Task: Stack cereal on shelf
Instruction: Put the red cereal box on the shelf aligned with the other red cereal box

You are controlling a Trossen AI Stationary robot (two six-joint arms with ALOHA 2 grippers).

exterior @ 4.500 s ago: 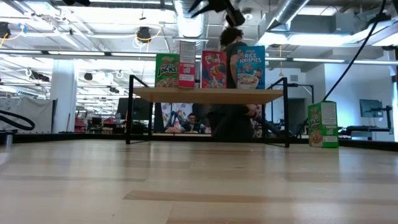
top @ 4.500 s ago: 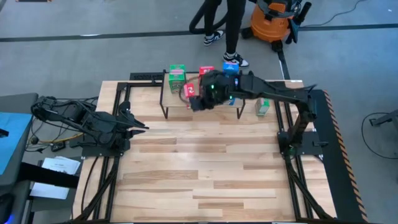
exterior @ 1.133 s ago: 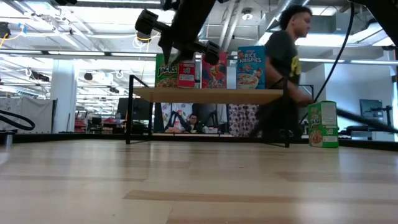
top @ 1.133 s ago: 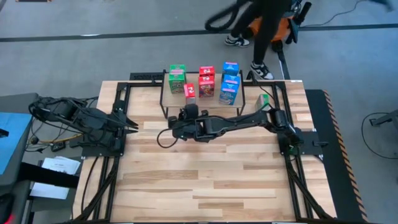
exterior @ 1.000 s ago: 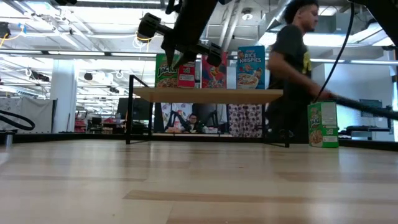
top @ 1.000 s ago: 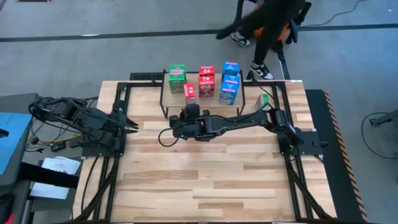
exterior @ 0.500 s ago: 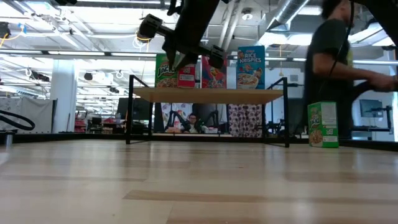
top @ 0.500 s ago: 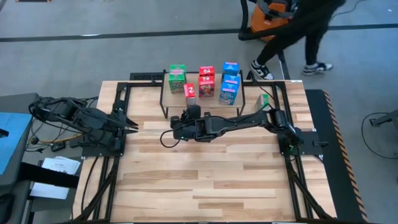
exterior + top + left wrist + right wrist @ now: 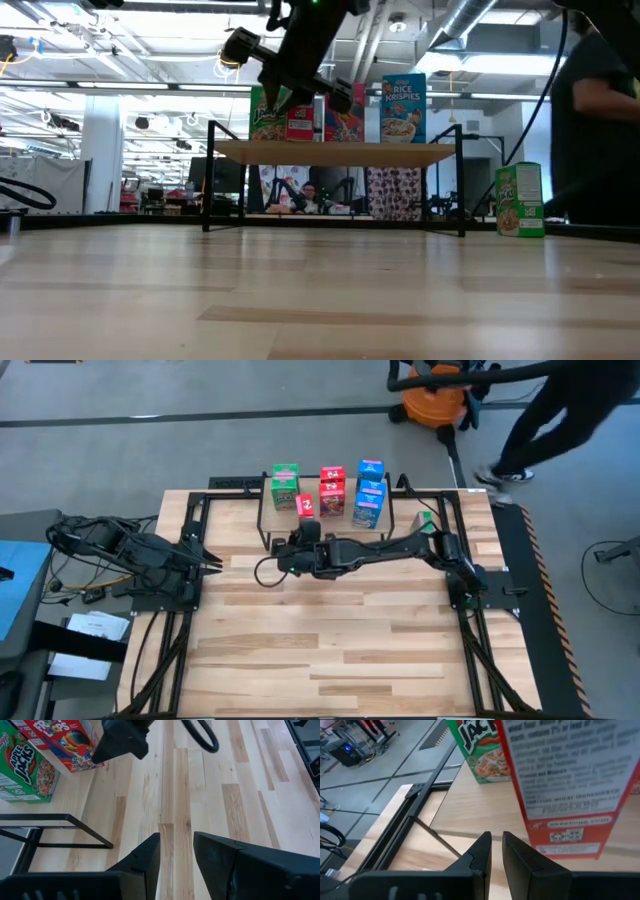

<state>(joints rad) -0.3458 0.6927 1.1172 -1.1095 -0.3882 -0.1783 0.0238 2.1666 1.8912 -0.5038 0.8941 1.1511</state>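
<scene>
Red, blue and green cereal boxes (image 9: 323,490) stand on the shelf (image 9: 335,153); one green box (image 9: 519,200) waits on the counter (image 9: 330,640) by the shelf's right end. The right hand (image 9: 296,548), fingers nearly together and empty, hovers just in front of the small red box (image 9: 570,785). A careless swing could clip that box and topple it off the edge. The left hand (image 9: 175,857) hangs still, slightly open, above the counter's left side.

Slatted wooden table (image 9: 330,640), small shelf (image 9: 330,520) bearing cereal boxes (image 9: 333,490), one green box (image 9: 424,526) beside it
</scene>
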